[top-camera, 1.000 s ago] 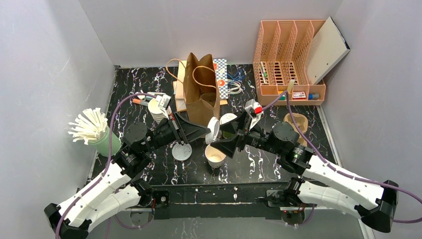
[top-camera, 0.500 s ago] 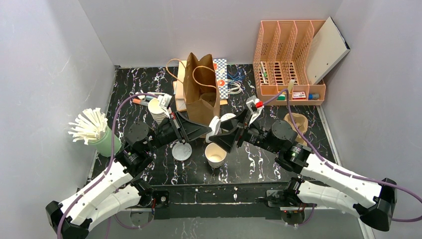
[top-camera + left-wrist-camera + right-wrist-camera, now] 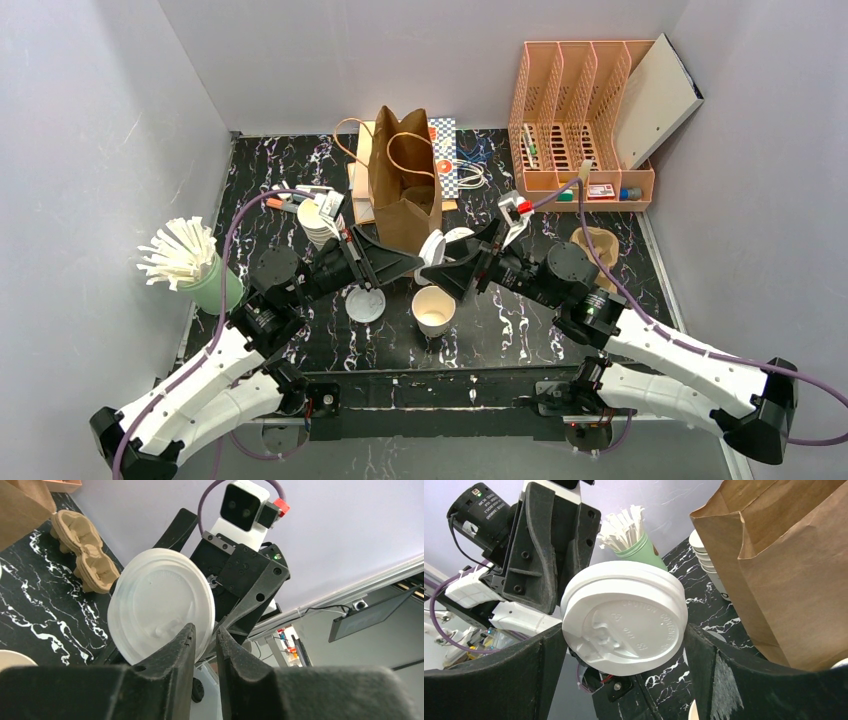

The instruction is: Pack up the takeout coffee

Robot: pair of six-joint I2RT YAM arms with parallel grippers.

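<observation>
My left gripper [image 3: 421, 262] is starting to open on the rim of a round white sip lid [image 3: 432, 249] that is on edge above the table; the lid fills the left wrist view [image 3: 160, 605] just past my slightly parted fingers [image 3: 186, 645]. My right gripper [image 3: 436, 274] is open, its jaws standing either side of that lid [image 3: 624, 615], close to its rim. A lidless pale cream cup [image 3: 433, 312] stands upright just below both grippers. A second white lid top [image 3: 459, 237] shows behind the right gripper; what is under it is hidden.
An open brown paper bag [image 3: 405, 180] stands behind the grippers. A stack of lidless cups [image 3: 318, 224] is at its left, a loose lid [image 3: 365, 304] lies flat, a green cup of straws [image 3: 190, 260] is far left, a pulp cup carrier [image 3: 597, 246] at right.
My right gripper has hardly moved; its open jaws flank the lid. My left gripper has begun to let go of the lid and hardly moved.
</observation>
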